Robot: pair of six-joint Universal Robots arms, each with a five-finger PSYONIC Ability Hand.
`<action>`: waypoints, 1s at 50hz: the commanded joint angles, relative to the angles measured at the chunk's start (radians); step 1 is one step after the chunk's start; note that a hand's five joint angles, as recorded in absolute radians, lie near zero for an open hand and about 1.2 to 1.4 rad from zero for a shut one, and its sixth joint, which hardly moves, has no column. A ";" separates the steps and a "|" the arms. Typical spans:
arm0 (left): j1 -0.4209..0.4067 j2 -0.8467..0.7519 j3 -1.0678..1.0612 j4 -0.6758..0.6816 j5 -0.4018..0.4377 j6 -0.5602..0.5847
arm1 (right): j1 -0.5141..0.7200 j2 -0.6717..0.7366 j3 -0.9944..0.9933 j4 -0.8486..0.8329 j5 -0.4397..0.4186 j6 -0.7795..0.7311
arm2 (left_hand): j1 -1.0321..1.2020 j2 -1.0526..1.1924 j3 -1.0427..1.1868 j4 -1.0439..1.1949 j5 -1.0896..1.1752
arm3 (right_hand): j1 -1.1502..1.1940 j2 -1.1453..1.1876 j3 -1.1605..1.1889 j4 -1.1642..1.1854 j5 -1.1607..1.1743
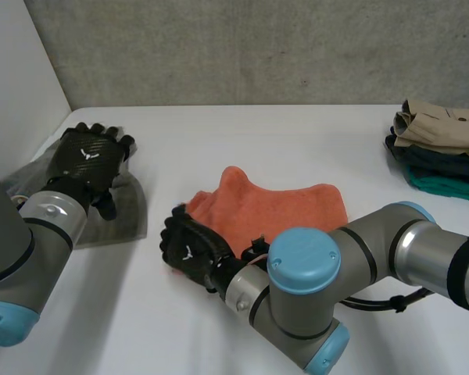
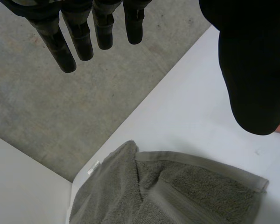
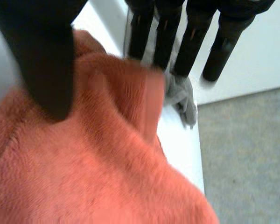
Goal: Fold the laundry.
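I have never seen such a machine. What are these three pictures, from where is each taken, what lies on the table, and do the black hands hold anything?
This is a robot with two arms, each ending in a black hand. The head view looks down from a camera between the arms. Each wrist view comes from a camera on that wrist, looking along the palm. On the white table lie a grey towel, an orange towel and a stack of folded clothes. The left hand is over the grey towel, fingers straight, holding nothing. The right hand is at the orange towel's near corner. Its fingers are straight, the cloth between them and the thumb, seemingly not pinched.
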 commanded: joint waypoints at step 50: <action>-0.281 -0.432 0.273 0.046 -0.270 0.005 | -0.460 -0.322 0.429 0.057 0.235 0.531 | 0.027 0.009 0.001 0.011 -0.010 | 0.419 0.425 0.403 0.383 0.405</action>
